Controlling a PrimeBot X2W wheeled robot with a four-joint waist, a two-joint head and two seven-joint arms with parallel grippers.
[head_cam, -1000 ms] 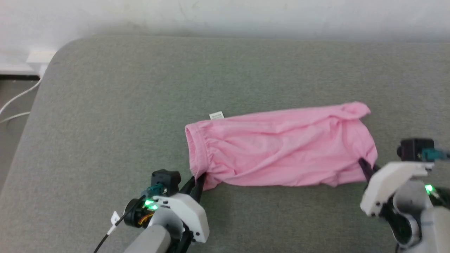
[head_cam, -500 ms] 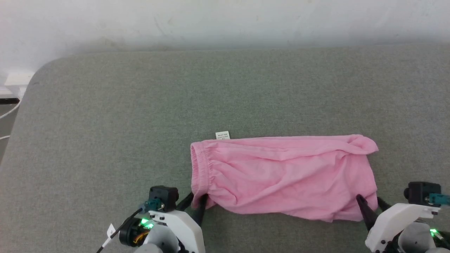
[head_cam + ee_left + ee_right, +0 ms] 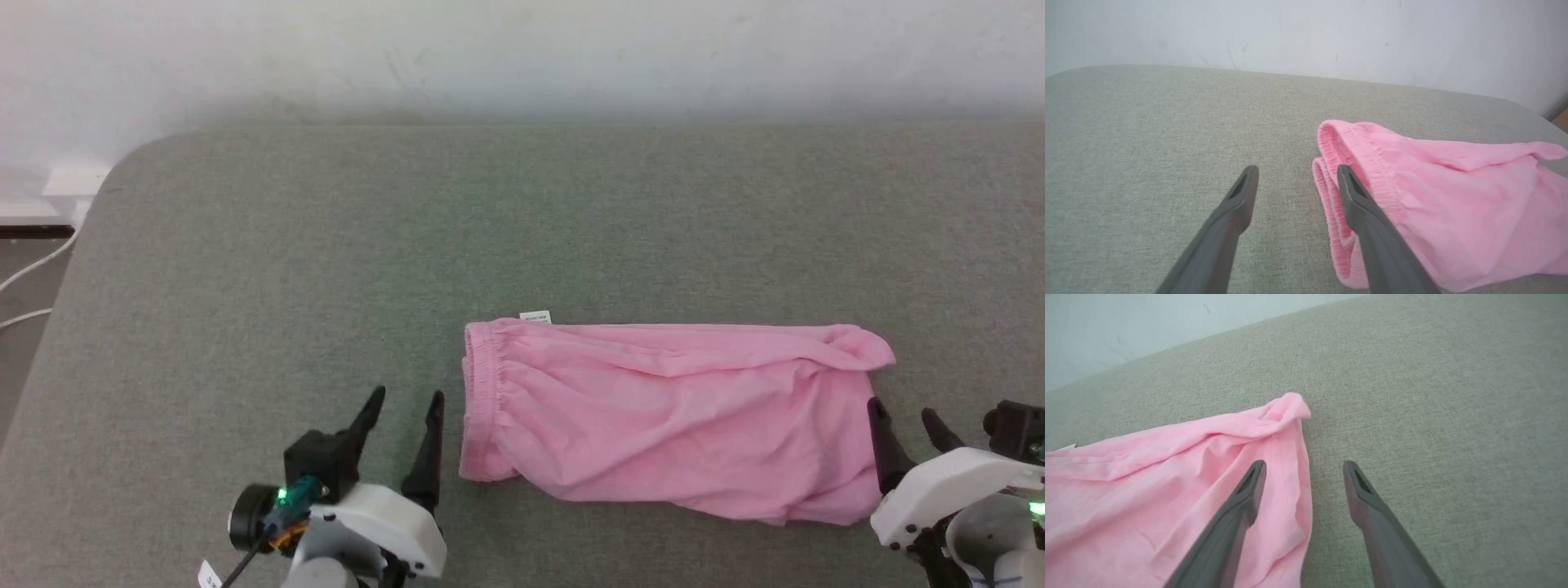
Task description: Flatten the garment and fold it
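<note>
The pair of light pink, thin fabric shorts lay spread lengthwise on the grey-green woven upholstered surface, toward its near right part. Their gathered elastic waistband faced the robot's left and the leg hems faced its right. A small white label poked out at the far corner of the waistband. Soft creases ran along the cloth, and the far right corner was bunched into a small point.

The left gripper sat just beside the waistband with its two long dark fingers spread apart and nothing between them. In the left wrist view, the left gripper had one finger over bare upholstery and the other overlapping the waistband edge of the shorts.

The right gripper was at the hem end, likewise spread and holding nothing. In the right wrist view, the right gripper straddled the hem edge of the shorts; whether the finger over the cloth touched it could not be told.

A pale plastered wall rose behind the surface, and white cables trailed at the far left.
</note>
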